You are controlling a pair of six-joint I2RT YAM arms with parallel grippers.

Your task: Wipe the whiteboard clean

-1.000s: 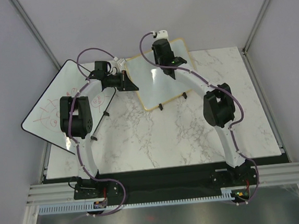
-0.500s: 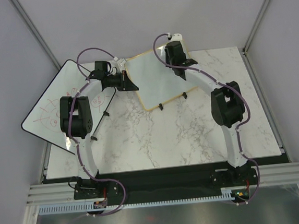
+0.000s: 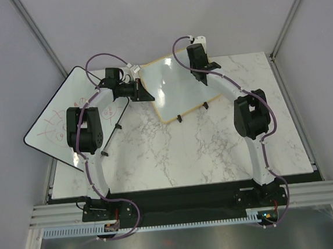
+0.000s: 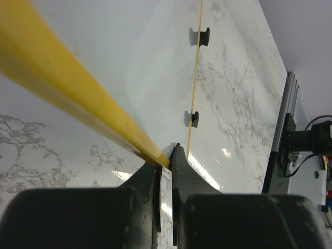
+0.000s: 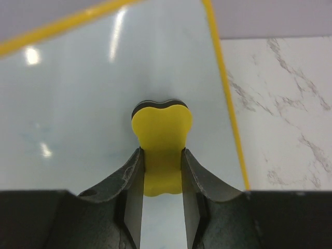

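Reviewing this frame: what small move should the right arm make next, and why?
Probably sweep the eraser leftward across the whiteboard: the right hand holds it near the far right frame corner, and the left hand grips the frame, steadying it.

one overhead, two close on whiteboard [image 3: 172, 92]

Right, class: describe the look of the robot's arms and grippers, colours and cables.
The left arm and right arm have white curved links with black joint housings. A purple cable loops along each. The left gripper and right gripper have black tapering fingers.
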